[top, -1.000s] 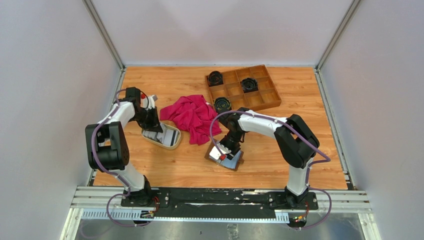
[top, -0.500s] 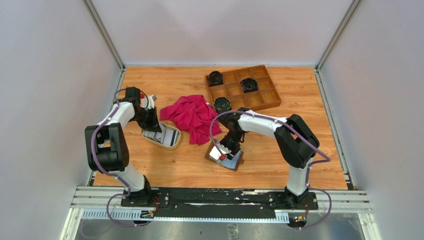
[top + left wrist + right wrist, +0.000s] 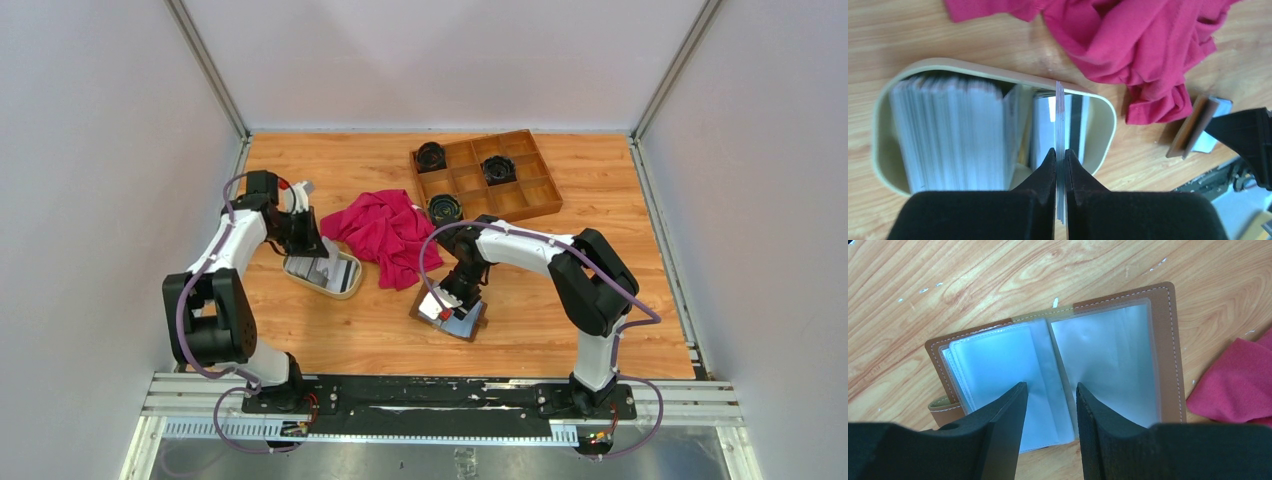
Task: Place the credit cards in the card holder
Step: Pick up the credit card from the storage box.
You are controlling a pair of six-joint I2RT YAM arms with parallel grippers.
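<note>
My left gripper, clamped on credit cards, has risen off the dish; my right gripper stays half-open over the card holder.

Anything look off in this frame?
Left tool is shut on what looks like several credit cards at once, edge-on above the cream dish, not a single one. That could jam at a pocket of the card holder. Nothing else stands out.

Table: wood grain, smooth, sl. sheen, few white scuffs. Card holder: brown leather, matt, white stitching; sleeves clear plastic, glossy. Cards: thin plastic, glossy. Dish: cream, smooth, matt. Cloth: magenta fabric, soft, creased. Right end effector: black, matt.
</note>
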